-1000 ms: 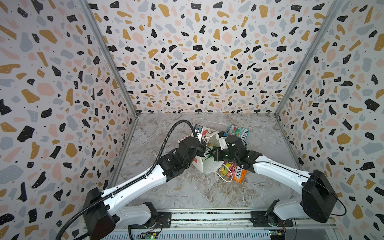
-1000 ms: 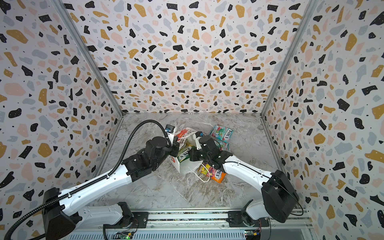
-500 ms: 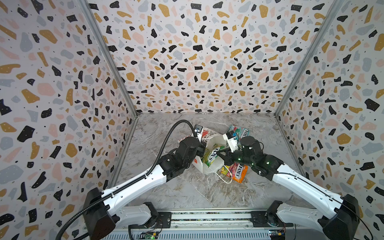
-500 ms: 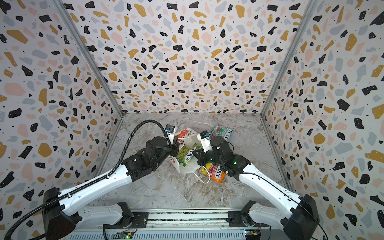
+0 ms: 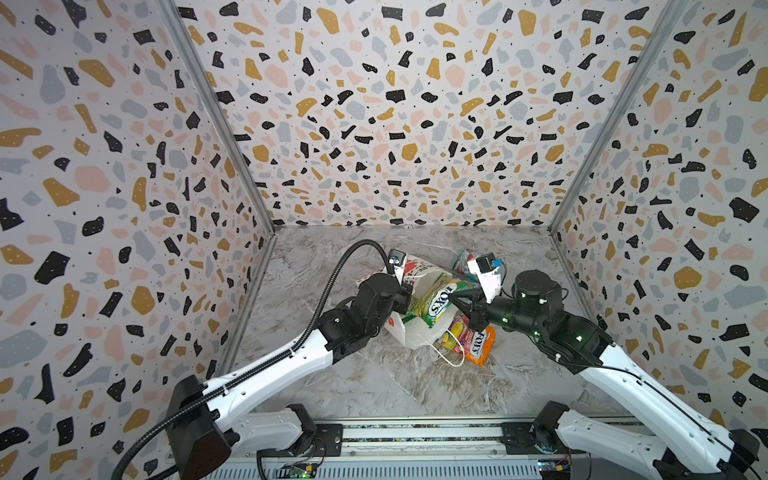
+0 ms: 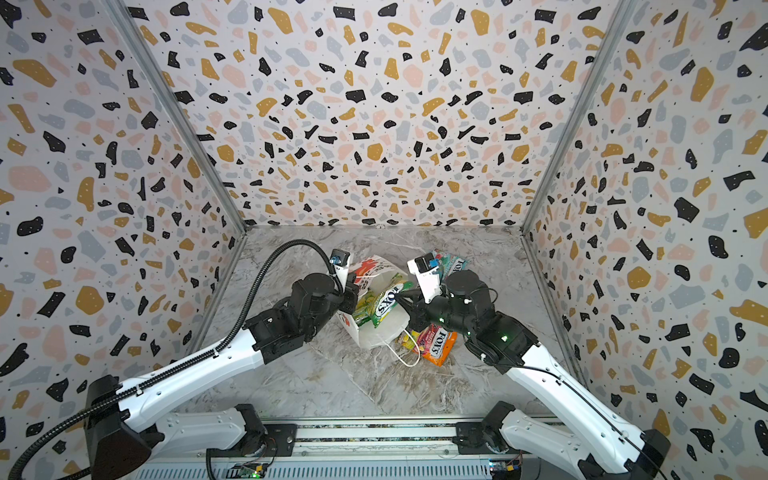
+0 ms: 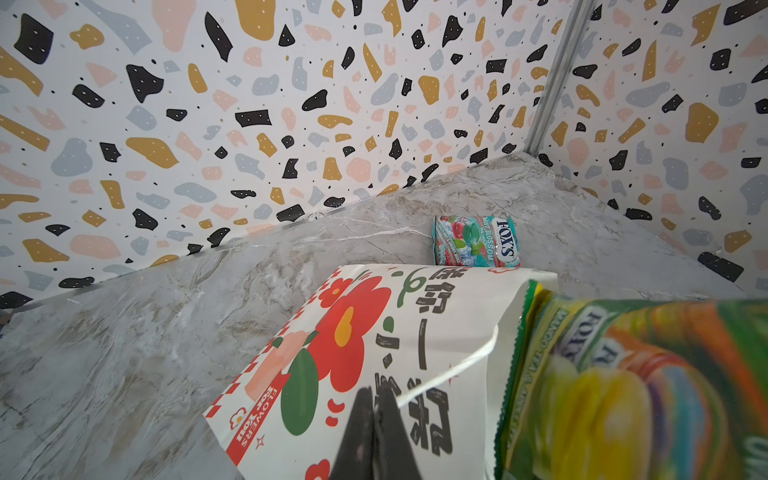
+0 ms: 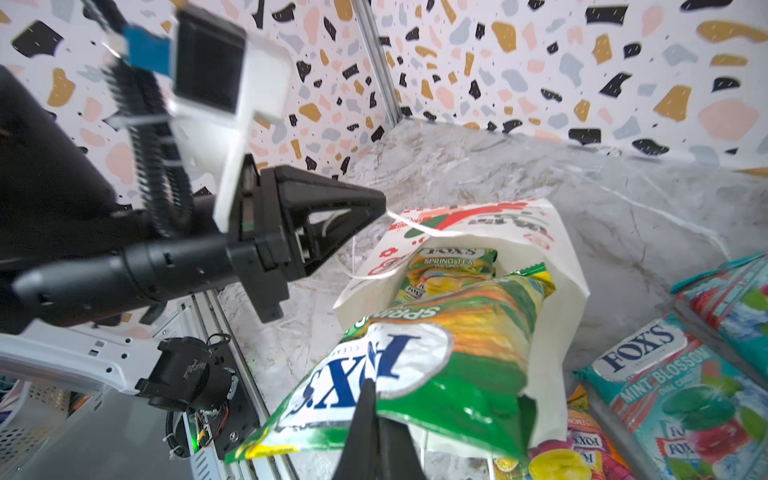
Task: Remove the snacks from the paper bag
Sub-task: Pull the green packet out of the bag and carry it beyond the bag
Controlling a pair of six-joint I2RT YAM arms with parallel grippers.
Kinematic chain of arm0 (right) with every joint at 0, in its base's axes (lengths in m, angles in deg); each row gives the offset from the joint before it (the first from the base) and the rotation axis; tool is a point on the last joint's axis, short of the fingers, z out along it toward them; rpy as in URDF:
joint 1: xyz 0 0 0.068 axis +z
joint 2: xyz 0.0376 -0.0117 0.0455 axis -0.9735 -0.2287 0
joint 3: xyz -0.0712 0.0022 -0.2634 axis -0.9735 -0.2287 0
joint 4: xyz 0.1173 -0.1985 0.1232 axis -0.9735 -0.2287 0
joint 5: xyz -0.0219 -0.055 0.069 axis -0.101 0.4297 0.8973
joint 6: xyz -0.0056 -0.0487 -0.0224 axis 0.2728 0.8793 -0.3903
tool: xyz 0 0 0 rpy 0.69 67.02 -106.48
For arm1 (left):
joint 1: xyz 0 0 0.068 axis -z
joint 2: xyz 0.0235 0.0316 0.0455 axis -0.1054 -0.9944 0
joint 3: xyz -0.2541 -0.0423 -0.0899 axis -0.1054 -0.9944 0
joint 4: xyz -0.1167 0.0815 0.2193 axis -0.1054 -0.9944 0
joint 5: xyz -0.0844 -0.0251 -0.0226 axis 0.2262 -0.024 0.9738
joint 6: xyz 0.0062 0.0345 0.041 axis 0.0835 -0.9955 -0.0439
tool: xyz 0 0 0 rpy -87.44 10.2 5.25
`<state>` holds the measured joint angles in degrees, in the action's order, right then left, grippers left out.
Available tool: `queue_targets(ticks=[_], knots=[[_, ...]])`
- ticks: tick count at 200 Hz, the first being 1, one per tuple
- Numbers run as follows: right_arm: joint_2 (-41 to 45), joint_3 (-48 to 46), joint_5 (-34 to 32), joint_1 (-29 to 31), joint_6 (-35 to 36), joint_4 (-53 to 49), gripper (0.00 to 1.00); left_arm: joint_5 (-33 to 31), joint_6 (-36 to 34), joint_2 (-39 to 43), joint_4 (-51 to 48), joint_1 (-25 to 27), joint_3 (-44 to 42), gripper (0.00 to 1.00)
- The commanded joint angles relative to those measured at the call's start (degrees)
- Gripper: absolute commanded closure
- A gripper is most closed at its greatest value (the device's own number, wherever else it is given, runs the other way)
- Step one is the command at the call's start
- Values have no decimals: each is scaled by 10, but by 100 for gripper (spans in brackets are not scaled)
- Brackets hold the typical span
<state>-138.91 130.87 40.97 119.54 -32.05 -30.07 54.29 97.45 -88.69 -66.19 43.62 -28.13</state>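
Note:
The white paper bag [image 5: 415, 338] [image 6: 374, 336] with a red flower print lies on its side on the marble floor, mouth towards the right arm. My left gripper [image 7: 374, 392] [image 5: 406, 297] is shut on the bag's white cord handle [image 8: 409, 226]. A green pouch [image 8: 457, 332] [image 5: 436, 301] [image 6: 384, 303] sticks halfway out of the mouth, and my right gripper [image 8: 370, 386] [image 5: 454, 297] is shut on its outer edge. A second green pouch [image 8: 449, 266] lies deeper inside the bag.
An orange-pink pouch [image 5: 473, 340] [image 6: 434, 343] lies on the floor beside the bag's mouth, under the right gripper. Two teal pouches [image 8: 665, 374] [image 8: 735, 299] lie to the right of the bag [image 7: 476, 241], beyond its mouth. Patterned walls [image 5: 395, 124] close in the floor on three sides.
The right arm has drawn back to the right, pulling the green pouch farther out of the bag's mouth. The left gripper has kept its hold in the same place.

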Motion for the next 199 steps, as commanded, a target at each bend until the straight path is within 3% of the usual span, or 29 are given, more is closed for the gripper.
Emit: queue_targets(ticks=[1, 43, 83, 137, 165, 199], knots=[[23, 45, -60, 1, 19, -16, 100, -14, 5, 5, 7, 0, 12, 100], [28, 89, -218, -8, 24, -97, 100, -15, 4, 5, 6, 0, 11, 100], [22, 115, -241, -88, 28, -165, 100, -13, 5, 4, 6, 0, 12, 100], [3, 78, -147, -263, 66, -141, 100, -12, 4, 4, 6, 0, 12, 100], [-23, 33, -106, -334, 78, -69, 100, -10, 5, 4, 6, 0, 12, 100], [-68, -28, -5, -433, 66, 55, 100, -8, 7, 4, 6, -1, 12, 100]])
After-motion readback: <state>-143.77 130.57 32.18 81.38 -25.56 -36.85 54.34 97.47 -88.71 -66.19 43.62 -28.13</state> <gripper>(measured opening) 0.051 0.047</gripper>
